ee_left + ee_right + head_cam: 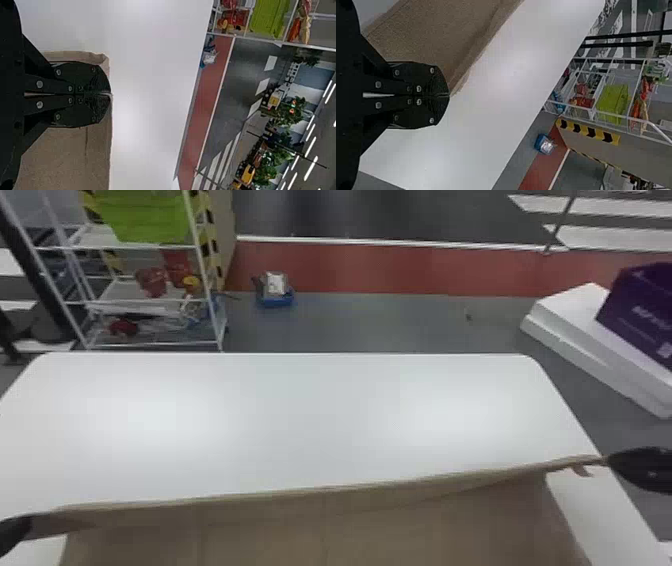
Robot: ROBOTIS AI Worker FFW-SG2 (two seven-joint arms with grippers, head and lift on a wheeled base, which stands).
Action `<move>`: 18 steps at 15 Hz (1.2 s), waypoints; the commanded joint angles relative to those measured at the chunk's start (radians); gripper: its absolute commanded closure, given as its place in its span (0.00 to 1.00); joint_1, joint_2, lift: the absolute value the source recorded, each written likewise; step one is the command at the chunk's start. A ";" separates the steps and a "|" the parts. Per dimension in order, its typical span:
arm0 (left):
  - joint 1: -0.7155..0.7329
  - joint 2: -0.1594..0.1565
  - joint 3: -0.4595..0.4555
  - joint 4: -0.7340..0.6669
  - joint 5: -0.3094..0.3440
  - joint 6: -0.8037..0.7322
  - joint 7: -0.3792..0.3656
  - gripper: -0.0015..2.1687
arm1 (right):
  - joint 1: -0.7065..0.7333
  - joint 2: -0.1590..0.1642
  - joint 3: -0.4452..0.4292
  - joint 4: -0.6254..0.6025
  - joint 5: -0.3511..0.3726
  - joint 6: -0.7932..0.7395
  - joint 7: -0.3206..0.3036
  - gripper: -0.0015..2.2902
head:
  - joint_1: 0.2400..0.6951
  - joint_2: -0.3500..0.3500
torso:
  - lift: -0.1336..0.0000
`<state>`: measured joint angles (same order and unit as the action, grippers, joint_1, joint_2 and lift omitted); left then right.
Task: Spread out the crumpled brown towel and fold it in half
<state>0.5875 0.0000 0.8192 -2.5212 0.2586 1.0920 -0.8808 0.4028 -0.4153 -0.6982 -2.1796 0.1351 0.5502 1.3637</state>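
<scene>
Brown, with the towel (325,535) stretched across the table (300,420), near side! Pinching one end toward the table's left in the left gripper (29,522), the other by its right edge in the right gripper (608,461), with fingers pressed together.

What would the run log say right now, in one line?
left pincer: shut on brown towel | right pincer: shut on towel | towel: edge stretched between them
</scene>
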 commanded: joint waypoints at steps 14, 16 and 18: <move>0.143 -0.003 -0.141 0.174 -0.183 -0.249 -0.007 0.61 | 0.180 0.003 -0.023 0.044 -0.026 -0.195 0.003 0.66 | 1.00 0.40 | 0.07; 0.146 -0.003 -0.127 0.174 -0.199 -0.249 -0.017 0.61 | 0.168 -0.003 -0.035 0.067 -0.034 -0.201 0.003 0.66 | 1.00 0.39 | 0.07; 0.146 -0.003 -0.091 0.160 -0.187 -0.249 -0.043 0.61 | 0.168 -0.003 -0.058 0.070 -0.052 -0.204 0.003 0.66 | 1.00 0.38 | 0.07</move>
<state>0.7328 0.0000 0.7037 -2.3511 0.0645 0.8433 -0.9135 0.5715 -0.4186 -0.7399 -2.1130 0.0960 0.3493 1.3637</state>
